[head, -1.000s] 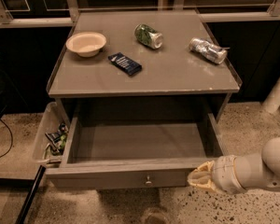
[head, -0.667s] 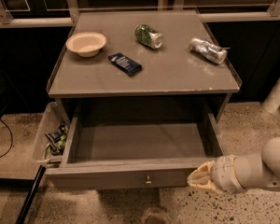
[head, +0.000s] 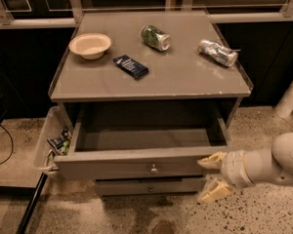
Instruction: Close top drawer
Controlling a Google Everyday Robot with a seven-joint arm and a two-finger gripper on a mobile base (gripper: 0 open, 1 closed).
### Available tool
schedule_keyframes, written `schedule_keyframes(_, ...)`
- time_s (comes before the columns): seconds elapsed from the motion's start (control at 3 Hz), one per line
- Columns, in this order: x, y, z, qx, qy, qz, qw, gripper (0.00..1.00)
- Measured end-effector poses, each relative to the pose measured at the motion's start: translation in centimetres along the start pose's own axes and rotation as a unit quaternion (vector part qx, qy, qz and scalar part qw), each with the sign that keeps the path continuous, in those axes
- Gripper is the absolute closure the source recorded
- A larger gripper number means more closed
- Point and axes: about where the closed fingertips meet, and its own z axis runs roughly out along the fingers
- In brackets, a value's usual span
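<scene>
The top drawer of the grey cabinet stands pulled out wide. Its box is shallow, grey and holds nothing. Its flat front has a small round metal knob at the centre. My gripper comes in from the right on a white arm. It is open, with one cream finger against the right end of the drawer front and the other finger lower, just below the front's bottom edge.
The cabinet top carries a cream bowl, a dark blue packet, a green can and a crushed silver can. A clear side bin with snack packets hangs at left. A lower drawer front shows beneath.
The drawer stands a little less far out than before. The gripper stays at the right end of its front.
</scene>
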Motion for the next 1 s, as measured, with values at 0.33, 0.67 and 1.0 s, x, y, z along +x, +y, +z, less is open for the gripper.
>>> schedule_keyframes(0.33, -0.7, -3.0, -0.1, 0.021, -0.007, -0.020, 0.9996, 0.42)
schedule_keyframes(0.67, -1.4, -6.4, -0.5, 0.040, -0.004, -0.045, 0.9982, 0.65)
schedule_keyframes(1.0, -2.1, -10.8, -0.9, 0.057, 0.012, -0.069, 0.9959, 0.88)
